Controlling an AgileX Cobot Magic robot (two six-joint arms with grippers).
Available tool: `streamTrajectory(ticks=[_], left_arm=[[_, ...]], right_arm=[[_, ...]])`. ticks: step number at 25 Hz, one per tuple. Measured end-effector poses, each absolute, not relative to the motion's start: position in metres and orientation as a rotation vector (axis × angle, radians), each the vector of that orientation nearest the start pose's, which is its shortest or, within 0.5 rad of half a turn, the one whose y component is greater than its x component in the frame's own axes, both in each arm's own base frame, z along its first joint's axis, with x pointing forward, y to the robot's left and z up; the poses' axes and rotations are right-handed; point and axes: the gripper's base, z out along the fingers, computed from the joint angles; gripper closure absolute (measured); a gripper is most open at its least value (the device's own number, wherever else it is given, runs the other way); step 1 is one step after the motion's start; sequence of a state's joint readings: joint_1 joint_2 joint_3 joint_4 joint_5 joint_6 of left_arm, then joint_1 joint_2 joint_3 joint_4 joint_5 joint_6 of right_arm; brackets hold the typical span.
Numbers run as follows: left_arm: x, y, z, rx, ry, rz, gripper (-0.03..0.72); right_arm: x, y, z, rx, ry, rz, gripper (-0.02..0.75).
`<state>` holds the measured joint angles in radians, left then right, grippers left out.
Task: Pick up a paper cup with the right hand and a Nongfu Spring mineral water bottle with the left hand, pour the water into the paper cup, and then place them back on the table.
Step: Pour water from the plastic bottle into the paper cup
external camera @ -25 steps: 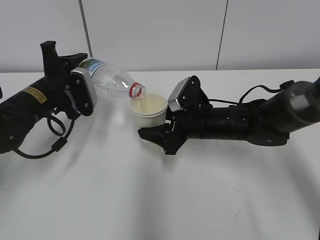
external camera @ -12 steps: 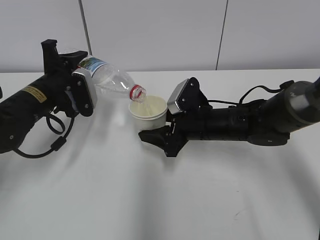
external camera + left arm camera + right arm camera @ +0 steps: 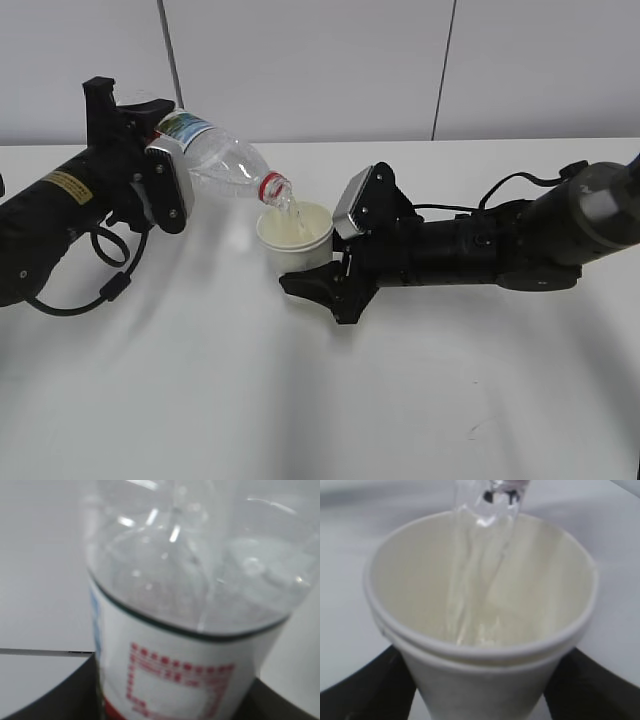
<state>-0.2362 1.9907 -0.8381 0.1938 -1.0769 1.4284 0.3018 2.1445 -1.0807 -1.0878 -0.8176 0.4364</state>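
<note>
1. Fingers of the left hand (image 3: 160, 185) are clamped on the labelled body of the Nongfu Spring mineral water bottle (image 3: 215, 160), which is held tilted with its red-ringed mouth lowest, pointing toward 4 o'clock in the exterior view.
2. Fingers of the right hand (image 3: 318, 285) are closed around the lower wall of the paper cup (image 3: 293, 238); whether the cup base rests on the surface (image 3: 300, 400) cannot be told.
3. The water (image 3: 470, 580) is seen falling as a thin stream from the bottle mouth into the middle of the cup, and a shallow pool is gathering at the bottom.
4. The bottle mouth should be kept just above the rim and inside its circle, so that nothing is spilled on the outside.
5. The tilt is best increased only gently; a sudden gulp of air would probably make the stream surge.
6. The cup should be gripped lightly and held level, since its thin wall is likely to buckle as weight is added.
7. The pour looks to be at an early stage, judging by the low level.
</note>
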Motion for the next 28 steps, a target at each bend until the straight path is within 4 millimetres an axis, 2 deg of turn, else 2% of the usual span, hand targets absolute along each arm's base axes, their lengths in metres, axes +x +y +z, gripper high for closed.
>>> streamTrajectory(ticks=[25, 28], left_arm=[[0.3670, -0.1029, 0.1574, 1.334, 0.937, 0.884, 0.318], [0.3675, -0.1024, 0.1577, 1.297, 0.974, 0.846, 0.318]], right_arm=[[0.3689, 0.1760, 0.1084, -1.145, 1.664, 0.607, 0.213], [0.3691, 0.1759, 0.1086, -1.141, 1.665, 0.607, 0.213]])
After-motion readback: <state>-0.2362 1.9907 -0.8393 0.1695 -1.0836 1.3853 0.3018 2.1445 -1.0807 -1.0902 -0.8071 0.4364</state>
